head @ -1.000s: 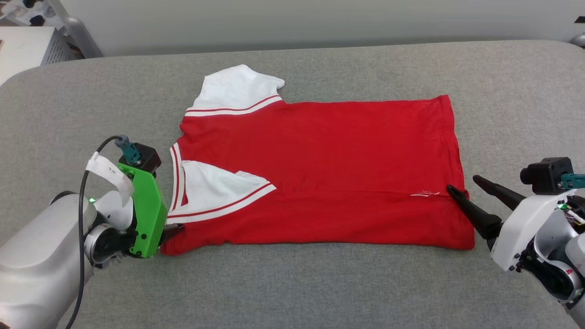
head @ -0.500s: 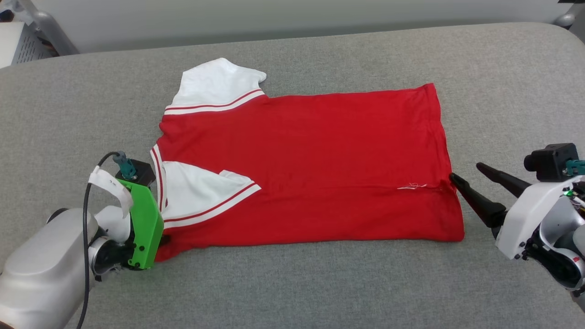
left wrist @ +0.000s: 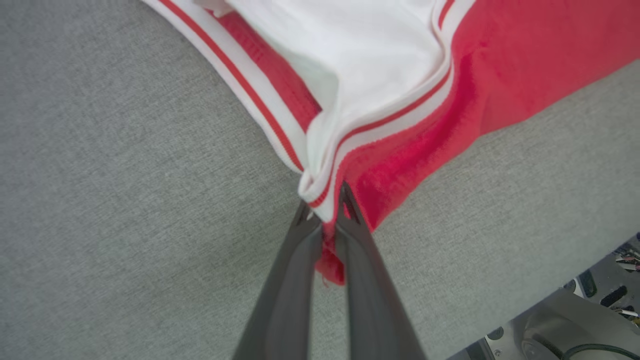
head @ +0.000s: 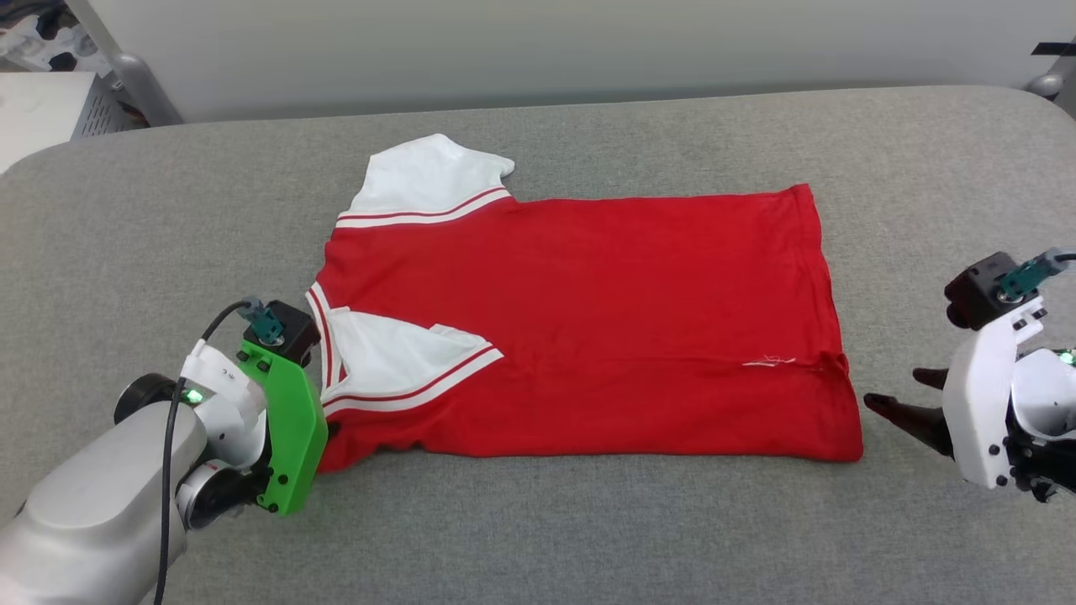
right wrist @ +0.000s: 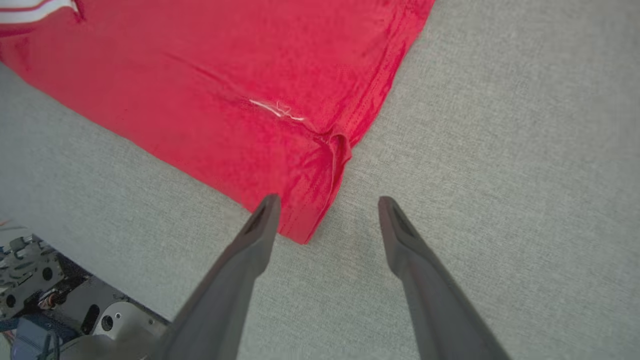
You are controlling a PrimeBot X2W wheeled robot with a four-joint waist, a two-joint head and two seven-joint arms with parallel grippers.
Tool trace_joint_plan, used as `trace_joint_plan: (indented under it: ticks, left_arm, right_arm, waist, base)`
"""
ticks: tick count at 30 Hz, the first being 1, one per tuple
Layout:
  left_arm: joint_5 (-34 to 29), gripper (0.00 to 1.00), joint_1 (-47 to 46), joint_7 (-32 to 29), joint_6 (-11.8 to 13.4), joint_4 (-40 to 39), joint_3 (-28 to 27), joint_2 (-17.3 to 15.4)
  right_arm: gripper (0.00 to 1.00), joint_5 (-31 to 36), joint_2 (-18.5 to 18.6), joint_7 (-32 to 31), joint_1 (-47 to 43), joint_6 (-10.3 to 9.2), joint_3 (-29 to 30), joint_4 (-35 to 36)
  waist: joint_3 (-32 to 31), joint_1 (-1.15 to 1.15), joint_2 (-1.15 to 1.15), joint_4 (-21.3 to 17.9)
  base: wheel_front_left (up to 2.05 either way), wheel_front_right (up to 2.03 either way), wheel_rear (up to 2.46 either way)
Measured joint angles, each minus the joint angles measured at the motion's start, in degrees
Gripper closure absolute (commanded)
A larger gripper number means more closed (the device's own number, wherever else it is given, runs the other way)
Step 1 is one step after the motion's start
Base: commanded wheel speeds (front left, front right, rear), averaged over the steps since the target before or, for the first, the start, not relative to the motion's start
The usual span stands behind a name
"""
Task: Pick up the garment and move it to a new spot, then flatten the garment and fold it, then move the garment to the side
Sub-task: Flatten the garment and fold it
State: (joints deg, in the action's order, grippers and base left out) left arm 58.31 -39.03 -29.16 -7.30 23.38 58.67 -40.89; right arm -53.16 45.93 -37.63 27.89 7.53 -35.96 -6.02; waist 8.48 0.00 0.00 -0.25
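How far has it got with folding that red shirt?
Done: the shirt lies flat on the table, its near sleeve folded in. In hand: the left hand is shut on its corner; the right hand hovers open beside the hem. Left: finish folding, move it aside.

garment point(head: 588, 336): soft matt cloth; table cover point(head: 588, 521): coarse woven fabric; left pincer point(left wrist: 324, 201): smooth matt plastic.
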Motion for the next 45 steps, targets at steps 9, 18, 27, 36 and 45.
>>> trace_joint_plan:
  ticks: [9, 18, 27, 36, 45]
  left_arm:
    - [-2.5, 1.0, -1.7, 1.4, 0.0, -2.4, 0.5, 0.3]
    - [-3.1, 1.0, -2.5, 2.2, 0.0, -3.0, 0.7, 0.8]
    - [-2.7, 1.0, -2.1, 3.4, 0.0, -1.7, 0.8, 0.9]
    - [-1.1, 1.0, 3.2, 4.0, 0.3, -4.3, 1.1, -2.2]
    - [1.3, 1.0, 8.1, 3.8, 2.9, -11.0, 1.5, -6.2]
  right_arm:
    - [0.0, 3.1, -4.6, -6.5, 1.1, 0.0, -2.4, -7.4]
    - [0.0, 5.1, -8.6, -3.7, 2.8, -0.01, -6.3, -14.8]
    - [1.0, 3.2, -9.2, 3.7, 2.8, -0.08, -7.6, -16.9]
    - [1.0, -0.4, -7.4, 8.0, -0.5, -0.05, -8.6, -11.6]
    - [1.0, -2.2, -1.0, 7.3, -6.7, -0.01, -5.4, -5.0]
  waist:
    - [2.4, 0.0, 0.0, 1.9]
    - [5.0, 0.01, 0.0, 3.1]
    - [3.6, 0.01, 0.0, 2.9]
    - [-1.8, 0.0, 0.0, 1.7]
    - [-5.2, 0.0, 0.0, 1.2]
  base:
    - [0.0, 0.0, 0.0]
    - [0.0, 0.0, 0.0]
    - [0.0, 0.0, 0.0]
    - [0.0, 0.0, 0.0]
    - [0.0, 0.0, 0.0]
